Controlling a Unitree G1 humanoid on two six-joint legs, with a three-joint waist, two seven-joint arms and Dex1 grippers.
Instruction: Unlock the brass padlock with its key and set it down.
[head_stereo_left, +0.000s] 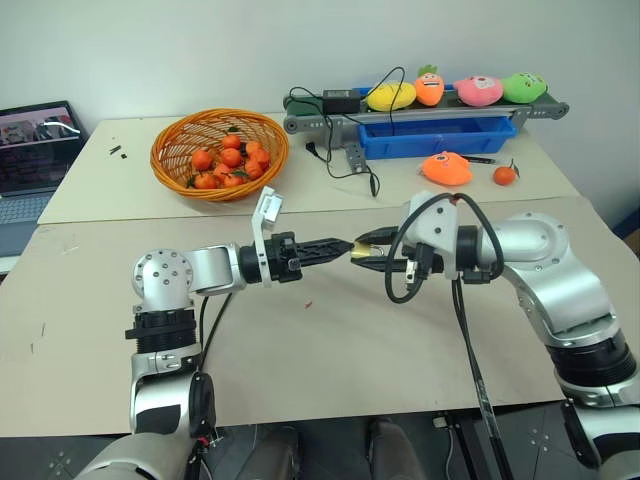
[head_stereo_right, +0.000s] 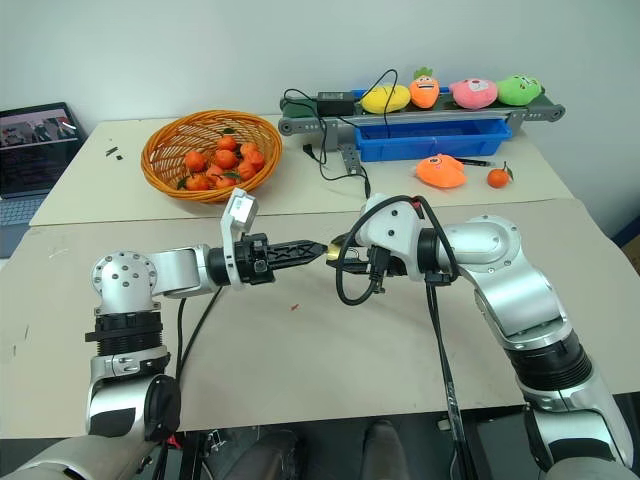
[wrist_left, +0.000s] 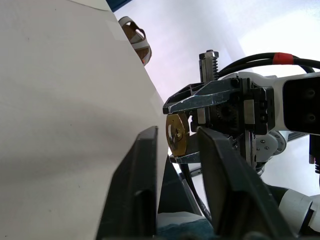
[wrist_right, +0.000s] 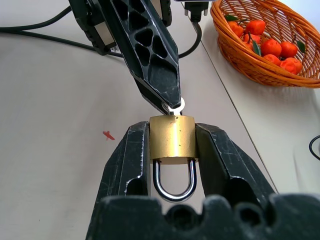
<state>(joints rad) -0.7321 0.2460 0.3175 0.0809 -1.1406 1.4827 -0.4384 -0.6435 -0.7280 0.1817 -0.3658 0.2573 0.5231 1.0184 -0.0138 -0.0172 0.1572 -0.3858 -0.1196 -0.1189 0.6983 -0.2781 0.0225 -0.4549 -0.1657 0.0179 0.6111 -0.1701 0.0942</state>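
Your right gripper (wrist_right: 172, 150) has its jaws clamped on the brass padlock (wrist_right: 172, 136), held above the table (wrist_right: 55, 115). Your left gripper (wrist_right: 169, 102), jaws open around the key (wrist_right: 176, 107) at the padlock's keyhole end, could slip off while twisting, dropping it.

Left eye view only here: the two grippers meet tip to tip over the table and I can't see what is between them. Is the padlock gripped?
Observer: Yes. In the right wrist view the right gripper's jaws clamp the brass padlock by its two sides.
Operator: And the key?
Observer: The key shows as a small silver ring at the nose of the left gripper, against the padlock's bottom face.
Operator: Has the shackle popped?
Observer: No. The shackle sits with both legs in the body, pointing back toward the right wrist.
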